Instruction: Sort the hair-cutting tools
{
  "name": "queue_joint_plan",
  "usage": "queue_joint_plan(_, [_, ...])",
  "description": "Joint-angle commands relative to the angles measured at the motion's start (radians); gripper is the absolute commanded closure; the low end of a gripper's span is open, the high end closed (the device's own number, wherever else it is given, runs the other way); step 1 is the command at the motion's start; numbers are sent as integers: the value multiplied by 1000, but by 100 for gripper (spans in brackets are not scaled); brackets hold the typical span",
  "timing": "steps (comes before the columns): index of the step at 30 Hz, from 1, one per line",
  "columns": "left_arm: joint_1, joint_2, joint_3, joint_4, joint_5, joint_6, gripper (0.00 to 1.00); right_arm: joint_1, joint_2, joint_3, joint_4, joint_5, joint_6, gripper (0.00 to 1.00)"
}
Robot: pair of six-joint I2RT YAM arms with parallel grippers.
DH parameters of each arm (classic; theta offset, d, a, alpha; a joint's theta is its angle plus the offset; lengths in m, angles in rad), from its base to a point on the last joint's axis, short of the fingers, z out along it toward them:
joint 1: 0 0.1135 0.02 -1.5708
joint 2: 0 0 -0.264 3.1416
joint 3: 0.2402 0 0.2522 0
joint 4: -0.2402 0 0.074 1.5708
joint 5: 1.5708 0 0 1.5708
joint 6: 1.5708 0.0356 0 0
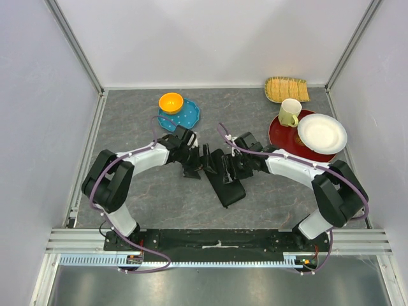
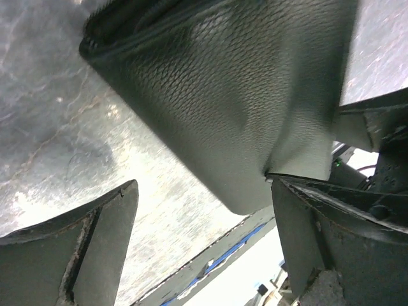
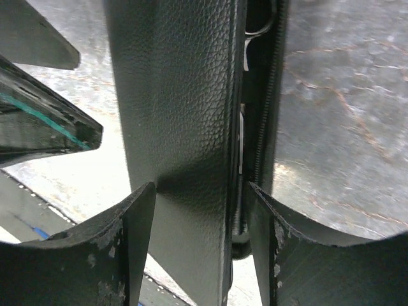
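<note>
- The black zip case lies at the centre of the worktop, its long side running from about 11 to 5 o'clock, and both arms converge on it.
- The right end effector is part open around the case's long edge. One finger stands by the leather cover and the other by the zipper side, seemingly to pin the case steady.
- The left end effector is released, its jaws standing wide apart. One finger touches a raised corner of the cover and the other hangs clear over bare worktop. My judgement is that it is placed to peel the cover back, not to carry anything.
- In the right wrist view the case gapes along the zipper, and a thin scissor ring glints inside at 12 o'clock. So at least one tool looks to be stowed in the case.
- The combs are not in view, and no tool lies loose on the worktop.
- An orange bowl on a teal plate sits at 11 o'clock of the case. A red plate bearing a mug and a white plate sits at 2 o'clock. The right arm passes close by the red plate's edge.
</note>
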Motion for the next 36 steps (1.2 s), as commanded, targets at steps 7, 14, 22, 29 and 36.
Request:
queue_joint_plan(7, [1, -158, -216, 281, 40, 63, 0, -1, -56, -62, 152, -189, 43, 54])
queue_joint_plan(14, [5, -245, -374, 525, 72, -9, 0, -8, -90, -50, 218, -251, 112, 100])
queue_joint_plan(22, [32, -409, -485, 697, 43, -68, 0, -71, -147, -16, 370, -442, 224, 100])
queue_joint_plan(29, [101, -478, -488, 792, 98, -155, 0, -82, -194, 39, 460, -583, 259, 100])
queue_joint_plan(36, [147, -440, -483, 919, 209, -275, 0, -84, -233, 2, 765, -708, 429, 100])
